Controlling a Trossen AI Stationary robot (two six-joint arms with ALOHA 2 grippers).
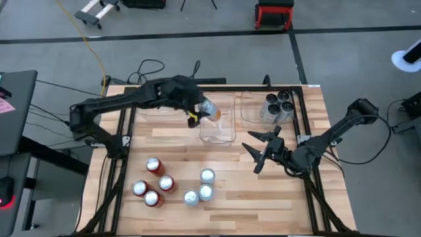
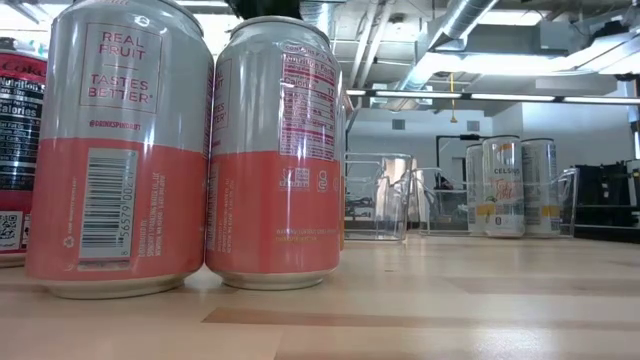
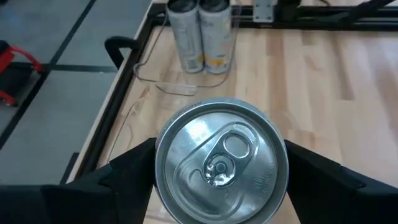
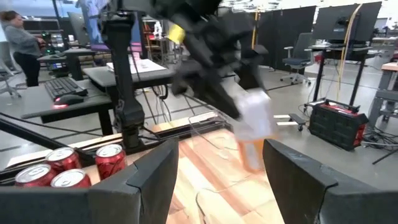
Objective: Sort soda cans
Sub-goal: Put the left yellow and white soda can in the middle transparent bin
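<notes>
My left gripper (image 1: pixel 205 110) is shut on a silver-and-orange soda can (image 1: pixel 210 110), held above a clear bin (image 1: pixel 227 136) at the table's middle far side. In the right wrist view this can (image 4: pixel 254 127) shows blurred and tilted. My right gripper (image 1: pixel 258 150) waits open and holds nothing, right of the table's middle. Several red cans (image 1: pixel 152 181) stand upright at the near left. Three silver-topped cans (image 1: pixel 201 187) stand right of them, and two show close up in the low view (image 2: pixel 275 150). Several cans (image 1: pixel 277 105) stand in the far-right bin (image 1: pixel 250 115). My left gripper pinches the can between its two fingers (image 3: pixel 134 171), one on each side of the can's wall just below the top rim (image 3: pixel 163 163). The can's silver top (image 3: pixel 221 162) faces back toward the wrist. The can is tilted and lifted clear above the bin.
Black frame rails (image 1: pixel 125 141) run along the table's left and right sides. Bare wood lies between the two can groups and the bins, and at the near right. Beyond the table stand desks, a person (image 4: pixel 22 43) and a red-and-black case (image 4: pixel 339 121).
</notes>
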